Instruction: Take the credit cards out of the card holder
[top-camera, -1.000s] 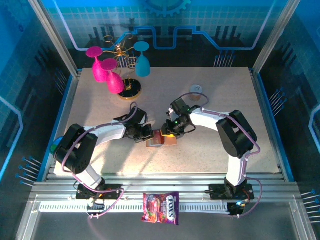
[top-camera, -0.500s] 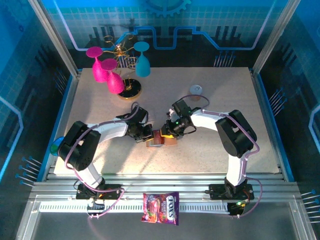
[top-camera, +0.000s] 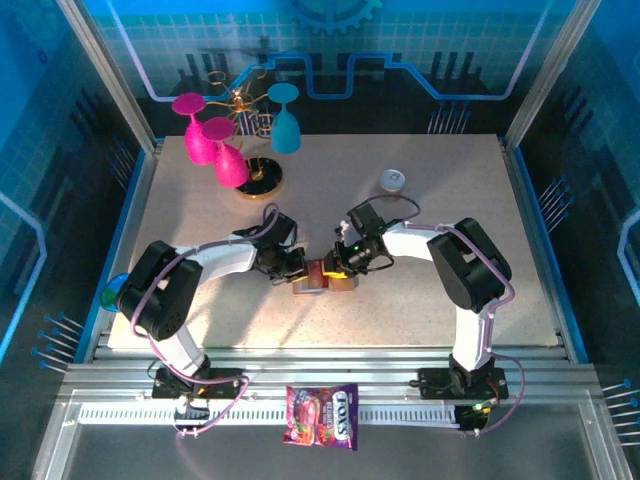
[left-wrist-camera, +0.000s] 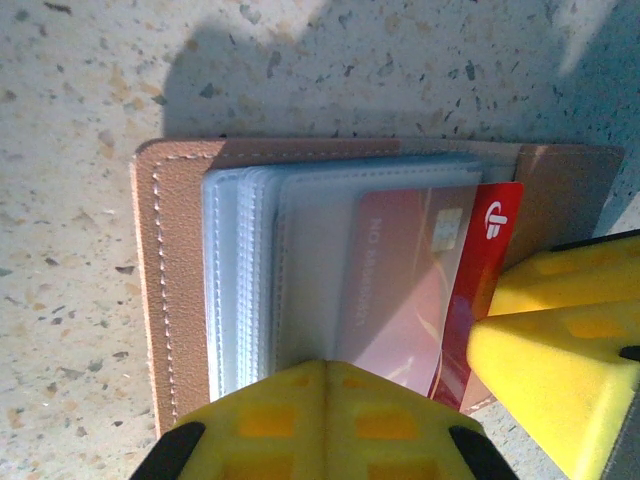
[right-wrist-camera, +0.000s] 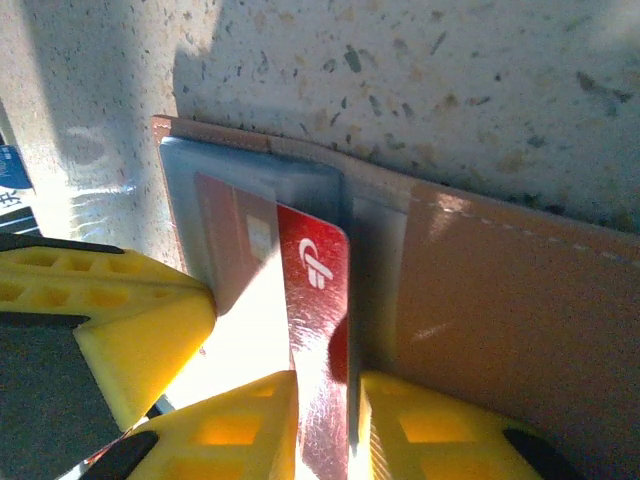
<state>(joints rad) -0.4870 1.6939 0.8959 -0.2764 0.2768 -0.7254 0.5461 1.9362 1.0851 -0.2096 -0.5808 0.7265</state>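
Tan-brown leather folding card holder (left-wrist-camera: 170, 300) lying open on the speckled tabletop (left-wrist-camera: 300, 70) between both pincers; its grey-blue clear pockets (left-wrist-camera: 300, 270) hold a red plastic credit card (left-wrist-camera: 490, 260), logo end protruding; left pincer (left-wrist-camera: 322, 425) closed, pressing the pocket stack; right pincer (right-wrist-camera: 325, 390) narrow, flanking the card's exposed edge, grip unclear.

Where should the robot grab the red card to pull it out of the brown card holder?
Pinch the red card at its bare end with the white logo, the part poking out of the clear pocket. Come from that open side of the card holder, one finger on each side, the way the right gripper sits. The rest of the card is tucked under plastic.
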